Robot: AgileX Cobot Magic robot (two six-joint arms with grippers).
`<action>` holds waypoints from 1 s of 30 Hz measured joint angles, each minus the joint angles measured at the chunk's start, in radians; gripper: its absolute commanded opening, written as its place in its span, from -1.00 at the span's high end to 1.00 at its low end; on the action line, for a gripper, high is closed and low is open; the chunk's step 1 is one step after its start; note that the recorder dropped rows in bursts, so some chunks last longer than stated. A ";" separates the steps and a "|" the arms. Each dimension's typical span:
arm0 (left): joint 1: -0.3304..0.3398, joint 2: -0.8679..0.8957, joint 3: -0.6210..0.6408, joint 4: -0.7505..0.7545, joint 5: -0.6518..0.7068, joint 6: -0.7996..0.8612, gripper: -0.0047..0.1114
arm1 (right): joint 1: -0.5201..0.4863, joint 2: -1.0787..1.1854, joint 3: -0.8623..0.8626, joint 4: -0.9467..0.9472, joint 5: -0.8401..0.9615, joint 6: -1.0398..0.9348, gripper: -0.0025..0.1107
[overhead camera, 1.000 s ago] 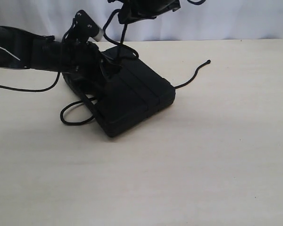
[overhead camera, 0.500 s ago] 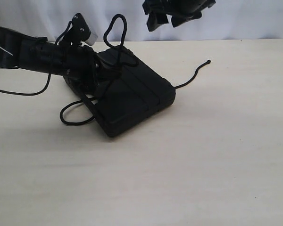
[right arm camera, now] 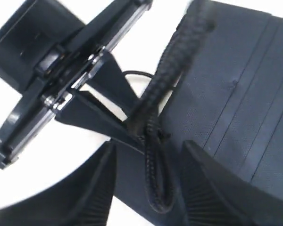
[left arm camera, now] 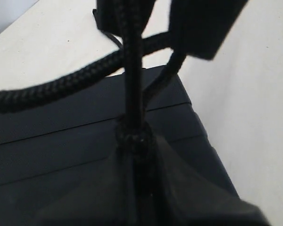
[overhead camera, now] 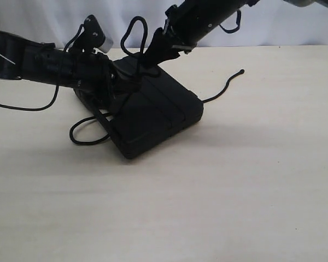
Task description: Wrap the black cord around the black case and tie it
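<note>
1. Case (overhead camera: 153,114): set flat on table (overhead camera: 235,191), near far edge, left of middle, one corner turned toward near edge.
2. Cord (left arm camera: 132,70): laid over case top. One loop is stood up above case's far corner, a slack loop is left on table by case's left side, and the tip (overhead camera: 241,71) is seen on table, well apart on the right side.
3. L gripper (left arm camera: 134,146): fingers are clamped on cord just over the lid, w/ the strand held upright from the pinch.
4. R gripper (right arm camera: 151,160): fingers (right arm camera: 96,197) are spread apart w/ cord btwn them; no contact can be made out. It is placed over case's far corner, just beside L gripper.
5. Step judged: upright strand is to be taken by R gripper so the tie can be made.
6. Strand should be centred btwn the pads before closing and gripped close to the L pinch, so that no slack is let out.
7. Pull should be made along the cord, not sideways; case could prob. be dragged or tipped.
8. L clamp should not be released until R grip is seen firm, else the wrap prob. loosens.
9. Slack loop should be watched: snag risk w/ L arm.
</note>
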 measured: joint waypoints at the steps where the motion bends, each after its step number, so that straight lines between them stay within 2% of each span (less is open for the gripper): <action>1: 0.000 0.000 0.000 0.000 0.000 0.000 0.92 | 0.007 0.000 0.000 -0.018 -0.001 -0.005 0.23; 2: 0.000 0.000 0.000 0.000 0.000 0.000 0.92 | 0.016 0.000 0.000 -0.036 -0.001 -0.007 0.25; 3: 0.000 0.000 0.000 0.000 0.000 0.000 0.92 | 0.031 0.006 0.000 -0.057 -0.009 -0.012 0.37; 5: 0.000 0.000 0.000 0.007 0.000 0.000 0.92 | 0.056 0.025 0.000 -0.064 -0.061 -0.015 0.80; 6: 0.000 0.000 0.000 0.007 0.000 0.000 0.92 | 0.058 0.029 0.000 -0.065 -0.076 -0.015 0.88; 10: 0.000 0.000 0.000 0.000 0.000 0.000 0.92 | 0.045 0.025 0.000 -0.098 -0.082 0.041 0.88; 14: -0.006 0.000 -0.011 -0.042 0.030 0.000 0.92 | 0.014 -0.006 0.000 -0.140 -0.050 0.191 0.88; 20: -0.012 -0.006 -0.013 -0.057 0.036 0.000 0.92 | -0.019 -0.037 0.002 -0.202 -0.040 0.218 0.88; 30: -0.012 -0.008 -0.014 -0.067 0.051 0.000 0.92 | -0.017 -0.055 0.002 -0.240 -0.030 0.290 0.84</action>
